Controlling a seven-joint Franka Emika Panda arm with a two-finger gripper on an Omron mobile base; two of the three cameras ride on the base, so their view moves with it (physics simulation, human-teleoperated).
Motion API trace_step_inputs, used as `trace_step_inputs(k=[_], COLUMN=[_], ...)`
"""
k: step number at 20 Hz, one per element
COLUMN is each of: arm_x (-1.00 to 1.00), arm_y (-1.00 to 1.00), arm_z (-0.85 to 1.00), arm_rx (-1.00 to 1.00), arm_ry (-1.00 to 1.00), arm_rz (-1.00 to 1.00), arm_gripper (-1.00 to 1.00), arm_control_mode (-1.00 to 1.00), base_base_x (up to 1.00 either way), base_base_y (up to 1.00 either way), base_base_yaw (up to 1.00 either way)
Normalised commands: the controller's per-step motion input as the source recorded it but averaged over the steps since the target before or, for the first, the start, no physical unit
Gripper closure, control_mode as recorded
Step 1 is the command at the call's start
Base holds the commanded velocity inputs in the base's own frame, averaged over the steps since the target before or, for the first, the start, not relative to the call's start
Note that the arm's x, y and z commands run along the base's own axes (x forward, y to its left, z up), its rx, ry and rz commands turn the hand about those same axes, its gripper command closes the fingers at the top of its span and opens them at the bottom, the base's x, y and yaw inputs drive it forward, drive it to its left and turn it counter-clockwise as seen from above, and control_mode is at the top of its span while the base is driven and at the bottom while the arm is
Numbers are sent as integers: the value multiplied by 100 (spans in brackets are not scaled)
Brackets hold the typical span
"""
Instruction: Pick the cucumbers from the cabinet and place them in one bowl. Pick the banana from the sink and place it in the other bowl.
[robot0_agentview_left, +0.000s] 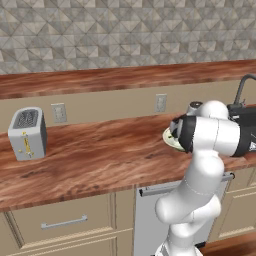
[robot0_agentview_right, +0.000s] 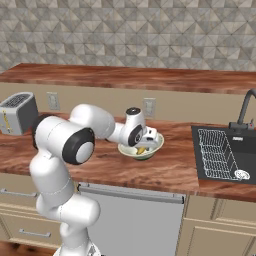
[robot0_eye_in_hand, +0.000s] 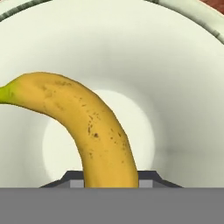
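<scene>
The gripper (robot0_agentview_right: 144, 142) pinches the banana (robot0_eye_in_hand: 94, 131) near one end, its two fingers drawn in tight on the fruit. In the hand view the dark fingertips (robot0_eye_in_hand: 70, 178) sit at 6 o'clock on either side of the yellow body, which rises between them, then curves up and away toward 9 o'clock, where its greenish tip points. Behind it lies the pale inside of the bowl (robot0_eye_in_hand: 183, 87), with the round flat bottom straight behind the fruit. So the banana hangs inside the bowl; whether it touches the floor I cannot tell.

From the right base view the hand reaches down into the bowl on the brown wooden counter (robot0_agentview_right: 165, 170), with a sliver of yellow showing at the rim. The sink (robot0_agentview_right: 250, 150) lies well apart at 3 o'clock of the bowl, its wire rack (robot0_agentview_right: 215, 152) in the basin.

The banana looks light and a little soft, with a smooth skin that bruises under hard squeezing. The curved shape makes an end grip prone to swinging; a hold across the thick middle would probably sit steadier. Letting go looks like the step due.
</scene>
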Motion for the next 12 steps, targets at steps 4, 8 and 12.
trace_step_inputs(k=[4,8,12], arm_x=[4,1,0], arm_y=[-3,-5,-3], arm_z=[-1,2,33], arm_rx=[0,0,4], arm_ry=[3,3,5], arm_rz=[0,0,0], arm_gripper=[-100,-100,-100], arm_control_mode=[-100,-100,-100], base_base_x=[0,0,0], base_base_y=[0,0,0], base_base_yaw=[0,0,0])
